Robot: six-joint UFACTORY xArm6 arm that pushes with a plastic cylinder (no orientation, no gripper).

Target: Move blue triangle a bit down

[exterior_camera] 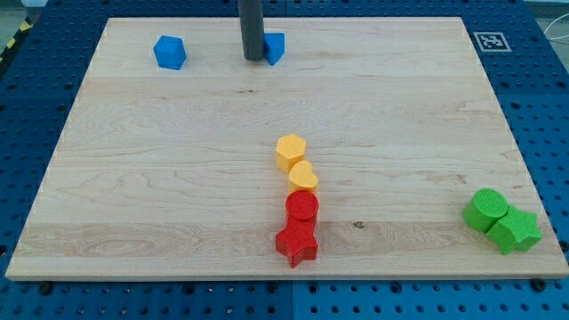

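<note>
The blue triangle sits near the top edge of the desk, a little to the view's left of the middle, and my tip stands right against its left side, touching or all but touching; the rod hides part of the block. The tool is a plain dark rod with no jaws, so there is nothing about it to call open or closed, and it grips nothing.

Taking the blue triangle as the landmark, there are eight blocks in all. Two are blue: the triangle itself and a blue cube-like block, level with it and well apart toward the view's left. Two are yellow: a yellow hexagon well below the triangle, and a yellow rounded block touching it just beneath. Two are red: a red cylinder touching the yellow rounded block from below, and a red star at the bottom of that column. Two are green, far below and to the view's right of the triangle: a green cylinder and a green block whose shape I cannot make out, the two touching.
</note>
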